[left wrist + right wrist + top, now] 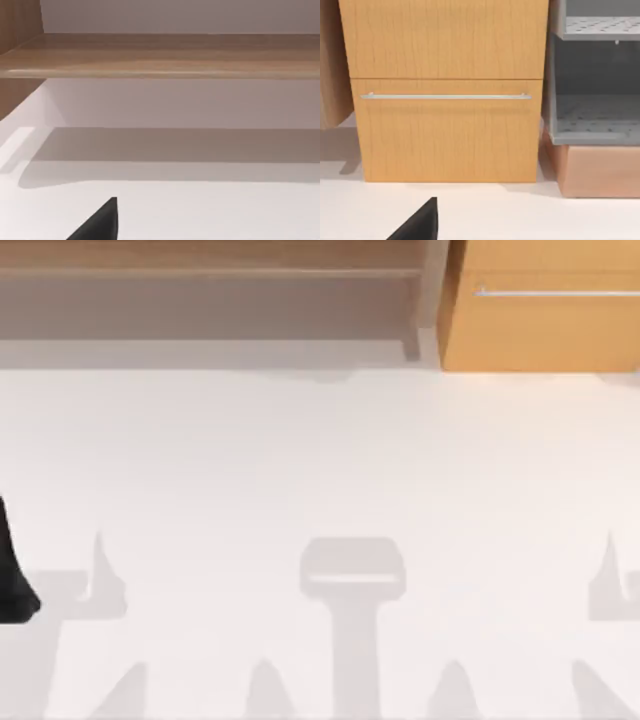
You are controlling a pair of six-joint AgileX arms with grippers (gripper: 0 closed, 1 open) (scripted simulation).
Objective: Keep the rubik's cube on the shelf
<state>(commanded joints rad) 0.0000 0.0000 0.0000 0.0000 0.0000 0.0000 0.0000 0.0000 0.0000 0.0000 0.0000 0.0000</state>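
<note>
Pale wood ran along the far left of the worktop (320, 460): this was the shelf (210, 255), a long low board over a grey-brown recess, closed at its right end by an upright post. Just beside that post, at the far right, stood the orange-wood drawer (540, 330) with its silver handle (555, 292). The white surface between these and the near edge carried shadows of the arms.

Where the cube lay could not be told from these views, so the step in hand looked like the search and approach, with no grasp begun.

The left arm (12, 575) sat at the near left edge of the worktop. Its gripper (97, 225) faced the shelf's board (160, 55) and the open recess beneath. Whether it was spread or pressed together could not be told. The right gripper (417, 225) faced the drawer front (445, 130), well back from it, and its state could not be told either.

To do this well, I judged that the cube should be found first and taken by two opposite flat faces (a corner grip would likely let it twist). The left arm looked the better placed for the delivery, since the shelf lay straight ahead of it. It would do best to carry the cube level, clear the board's front lip, and set it down well away from the post and the drawer.
</note>
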